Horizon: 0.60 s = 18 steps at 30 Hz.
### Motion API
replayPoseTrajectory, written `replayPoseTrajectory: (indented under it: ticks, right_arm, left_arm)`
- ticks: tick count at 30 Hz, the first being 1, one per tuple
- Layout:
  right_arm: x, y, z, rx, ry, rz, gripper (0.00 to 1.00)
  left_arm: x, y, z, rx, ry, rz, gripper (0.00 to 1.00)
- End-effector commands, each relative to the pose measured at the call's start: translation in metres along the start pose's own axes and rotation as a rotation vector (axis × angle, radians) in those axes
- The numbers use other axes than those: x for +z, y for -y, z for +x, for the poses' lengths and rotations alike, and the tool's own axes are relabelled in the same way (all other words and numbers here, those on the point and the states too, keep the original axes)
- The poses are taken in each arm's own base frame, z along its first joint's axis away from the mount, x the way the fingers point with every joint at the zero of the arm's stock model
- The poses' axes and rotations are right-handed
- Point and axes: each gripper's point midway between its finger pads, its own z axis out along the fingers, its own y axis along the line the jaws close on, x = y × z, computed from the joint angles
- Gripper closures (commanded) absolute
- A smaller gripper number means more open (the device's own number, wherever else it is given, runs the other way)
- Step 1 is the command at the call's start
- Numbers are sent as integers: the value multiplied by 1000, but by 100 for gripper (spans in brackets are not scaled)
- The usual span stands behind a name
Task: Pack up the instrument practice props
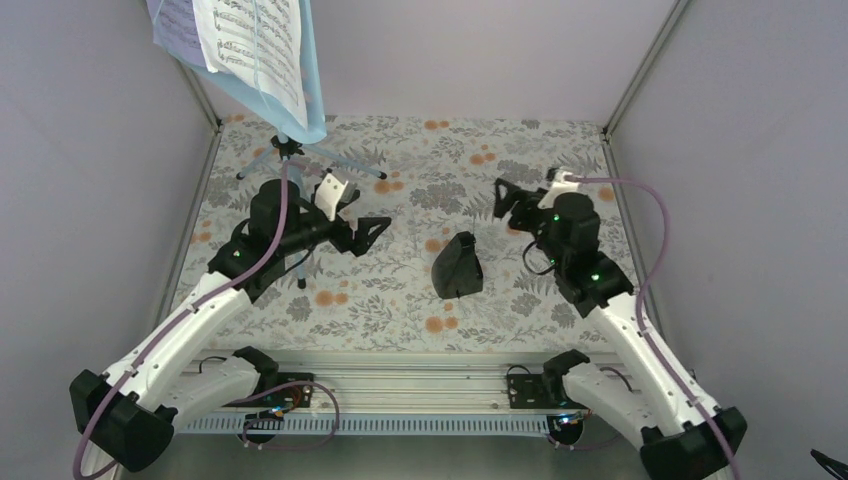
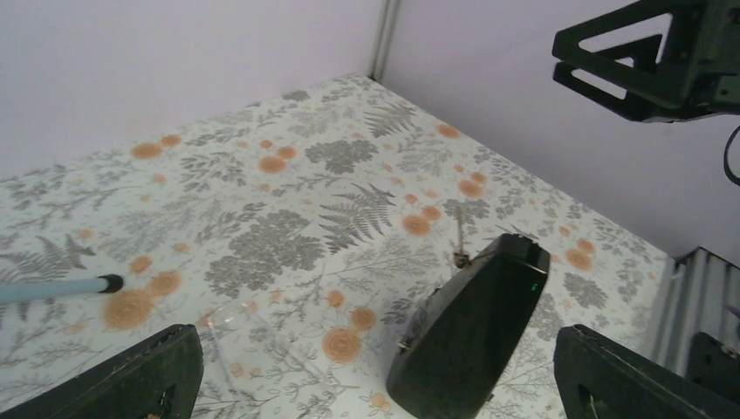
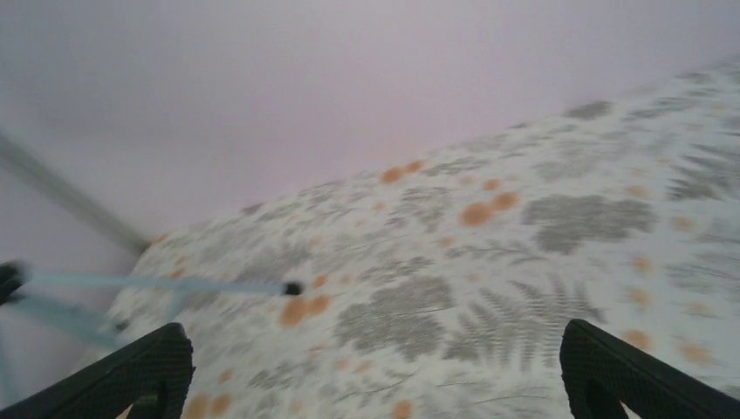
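Top external: nothing packed yet, I judge. Left claw (image 1: 360, 216) and right claw (image 1: 508, 204) gape empty; metronome (image 1: 458, 265) sits on the table (image 1: 400, 300) between them, music stand (image 1: 316, 100) with sheet music (image 1: 255, 45) upright beyond the left claw.

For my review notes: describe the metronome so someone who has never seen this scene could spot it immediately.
Start at the floral-patterned table; near its middle sits the metronome. It is a small black pyramid-shaped block, the only loose dark object on the pattern, unlike the tall light blue music stand at the far left corner.
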Motion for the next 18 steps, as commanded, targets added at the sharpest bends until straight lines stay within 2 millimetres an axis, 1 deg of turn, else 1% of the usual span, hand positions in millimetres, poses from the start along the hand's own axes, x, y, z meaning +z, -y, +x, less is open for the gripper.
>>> replayPoseTrajectory:
  ticks: [1, 3, 4, 5, 7, 9, 11, 12, 13, 15, 18]
  right_arm:
    - [21, 63, 34, 101, -107, 65, 0]
    - [32, 94, 62, 175, -166, 85, 1]
    - [36, 110, 81, 210, -206, 107, 4]
    - [40, 118, 94, 235, -242, 112, 10]
    - [46, 121, 120, 258, -315, 89, 21]
    - [48, 114, 142, 292, -372, 18, 34]
    - [47, 105, 160, 333, -408, -50, 47]
    - [47, 105, 167, 340, -423, -53, 52]
    - [47, 110, 173, 342, -436, -35, 58]
    - [47, 117, 181, 336, -450, -7, 64]
    - [51, 115, 191, 330, -484, -18, 70]
  left_arm:
    - [-8, -17, -8, 0, 37, -113, 0]
    - [-18, -24, -24, 39, 65, -184, 0]
    - [-24, -28, -35, 59, 84, -223, 0]
    - [-30, -31, -46, 77, 103, -260, 0]
    - [-40, -38, -66, 91, 132, -327, 0]
    - [-45, -47, -76, 82, 151, -387, 0]
    - [-45, -49, -80, 81, 173, -400, 0]
    - [-43, -50, -79, 81, 180, -399, 0]
    - [-42, -50, -78, 81, 182, -398, 0]
    - [-39, -52, -72, 81, 163, -401, 0]
    - [-36, -58, -60, 81, 137, -418, 0]
